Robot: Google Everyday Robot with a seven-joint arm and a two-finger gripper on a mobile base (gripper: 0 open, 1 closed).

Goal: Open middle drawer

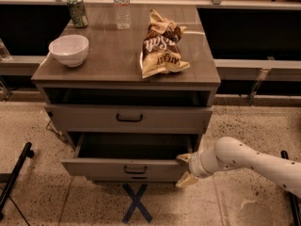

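Above speckled floor (254, 126), wide-spread gripper (185, 169) touches right end of pulled-out middle drawer (94, 167)

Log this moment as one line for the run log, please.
middle drawer: pulled out, interior showing | gripper: at right end of its front | status: opening looks nearly done

Cabinet top (108, 62) bears bowl (68, 49), can (76, 11), bottle (122, 6), chip bag (162, 46); hand (182, 171) beside middle drawer (103, 167).
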